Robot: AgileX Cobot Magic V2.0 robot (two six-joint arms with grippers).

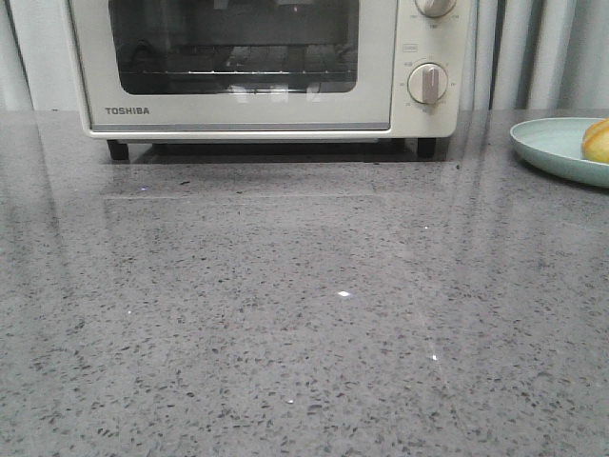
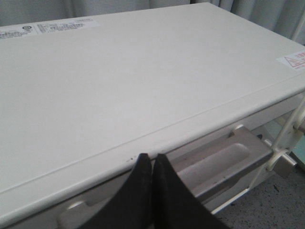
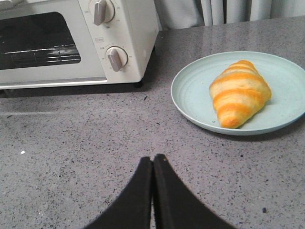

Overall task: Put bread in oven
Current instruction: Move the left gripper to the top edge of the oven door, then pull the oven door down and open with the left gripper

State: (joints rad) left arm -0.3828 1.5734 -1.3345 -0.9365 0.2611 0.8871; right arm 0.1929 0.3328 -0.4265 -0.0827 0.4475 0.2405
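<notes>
My left claw (image 2: 151,164) is pressed together, its two dark fingers meeting with nothing between them. It hangs above the top front edge of the oven (image 2: 143,81), over the flat cream-white roof. Just below that edge I can see the door handle (image 2: 217,162), a grey bar with a shallow recess, and the fingers sit near it without touching it.

My right claw (image 3: 153,164) is also together and holds nothing. It hovers over the bare grey speckled worktop (image 3: 86,157), with the plate (image 3: 190,90) ahead of it and apart from it.

The bread (image 3: 239,93) lies on that pale green plate, a golden-orange roll with cream stripes, resting flat with one pointed end toward the plate's near rim. In the front view the plate (image 1: 547,148) sits at the right edge of the worktop (image 1: 285,314), toward the far right corner, and only a sliver of the bread (image 1: 597,141) shows at the frame's border.

The oven (image 1: 247,114) stands along the far edge of the worktop, left of the plate and well apart from it. Its door is closed. Through the glass window (image 1: 233,43) the wire rack (image 1: 219,74) is visible inside. The TOSHIBA lettering (image 1: 127,110) is on the lower left of the door, and two round dials (image 1: 427,84) sit one above the other on the right panel. Short dark feet lift the oven off the worktop. Pale curtains (image 1: 542,52) hang behind it.
</notes>
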